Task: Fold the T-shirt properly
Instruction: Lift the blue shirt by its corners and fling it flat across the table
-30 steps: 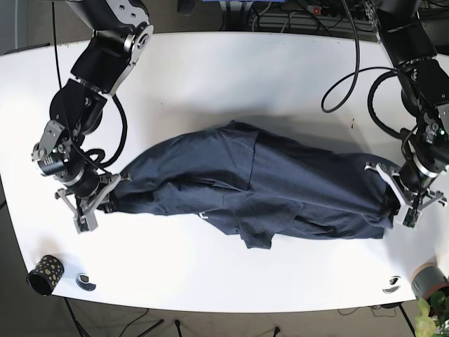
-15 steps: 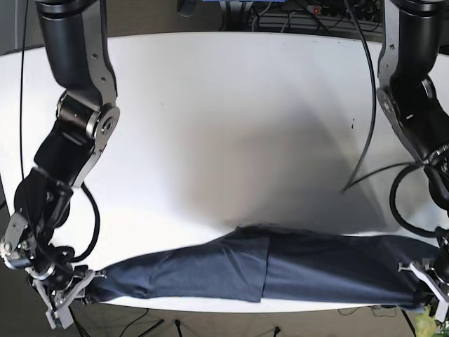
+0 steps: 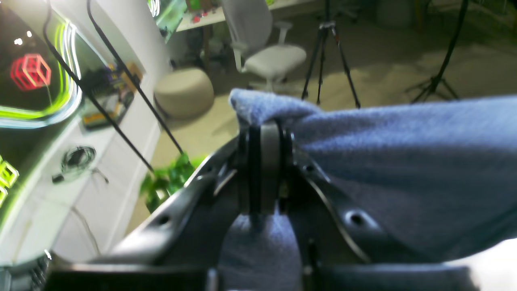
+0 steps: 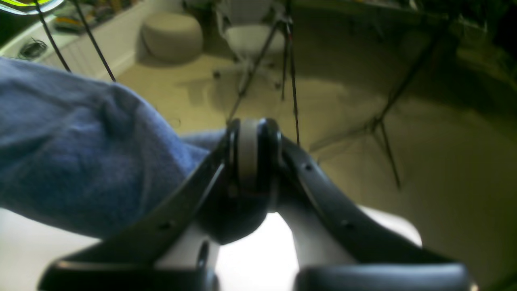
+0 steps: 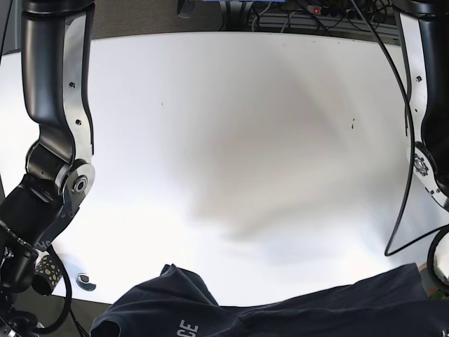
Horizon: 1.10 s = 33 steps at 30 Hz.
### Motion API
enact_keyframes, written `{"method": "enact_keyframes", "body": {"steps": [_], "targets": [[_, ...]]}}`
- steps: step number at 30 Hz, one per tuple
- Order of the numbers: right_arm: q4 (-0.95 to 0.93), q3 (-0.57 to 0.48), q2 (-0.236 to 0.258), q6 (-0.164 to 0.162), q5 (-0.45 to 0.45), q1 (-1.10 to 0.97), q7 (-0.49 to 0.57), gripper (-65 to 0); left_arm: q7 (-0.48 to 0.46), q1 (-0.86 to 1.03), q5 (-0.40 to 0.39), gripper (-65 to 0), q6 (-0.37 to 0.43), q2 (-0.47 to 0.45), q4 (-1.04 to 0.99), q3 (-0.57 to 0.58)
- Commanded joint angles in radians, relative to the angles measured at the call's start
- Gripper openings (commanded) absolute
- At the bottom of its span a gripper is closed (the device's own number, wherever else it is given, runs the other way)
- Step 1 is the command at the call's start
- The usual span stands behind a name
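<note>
The dark blue T-shirt (image 5: 280,316) is stretched across the bottom of the base view, at and beyond the near edge of the white table (image 5: 231,140), with white lettering showing near its left end. In the left wrist view my left gripper (image 3: 264,137) is shut on a bunched edge of the T-shirt (image 3: 404,161), which spreads to the right. In the right wrist view my right gripper (image 4: 252,137) is shut, and the T-shirt (image 4: 80,153) runs off to the left from its closed jaws. Both grippers lie below the base view's bottom edge; only the arms show.
A small dark patterned cup (image 5: 48,270) and a little ring-shaped piece (image 5: 85,281) sit near the table's front left corner. A black cable (image 5: 401,210) hangs along the right arm. Tripods (image 3: 327,60) and a white chair (image 3: 270,52) stand on the floor beyond.
Both arms have drawn the shirt from the table's middle toward and over the near edge. The grippers have risen out of the base view, and the table top is now bare.
</note>
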Motion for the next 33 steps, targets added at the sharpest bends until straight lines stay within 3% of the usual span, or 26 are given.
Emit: {"method": "enact_keyframes", "body": {"steps": [1,6,9,15,19,25,30,33], "targets": [[0.030,-0.002,0.005,-0.001,0.011,-0.028,0.016,-65.0,0.033,0.017,-0.007,-64.6,0.001,-0.006,0.007,-0.003],[0.145,0.002,0.013,-0.001,0.012,-0.202,-0.004,-65.0,0.116,0.164,-0.010,-64.6,-0.004,-0.005,0.009,-0.038],[0.216,0.063,0.005,-0.001,0.012,-0.320,-0.040,-65.0,0.138,0.290,-0.016,-64.6,-0.005,0.000,0.012,-0.110],[0.371,0.156,-0.036,-0.001,0.012,-0.535,-0.144,-65.0,0.210,0.563,-0.149,-64.6,-0.002,0.000,0.144,-0.221],[0.454,0.166,-0.074,-0.001,0.049,-0.671,-0.159,-65.0,0.227,0.733,-0.191,-64.6,-0.002,0.000,0.244,-0.228],[0.521,0.190,-0.084,-0.001,0.131,-0.855,-0.161,-65.0,0.227,0.931,-0.192,-64.6,-0.004,0.018,0.310,-0.232],[0.546,0.229,-0.087,-0.001,0.137,-0.969,-0.161,-65.0,0.227,1.057,-0.192,-64.6,-0.013,0.017,0.343,-0.267],[0.547,0.272,-0.113,-0.001,0.137,-1.029,-0.161,-65.0,0.225,1.121,-0.192,-64.6,-0.058,0.018,0.346,-0.271]]}}
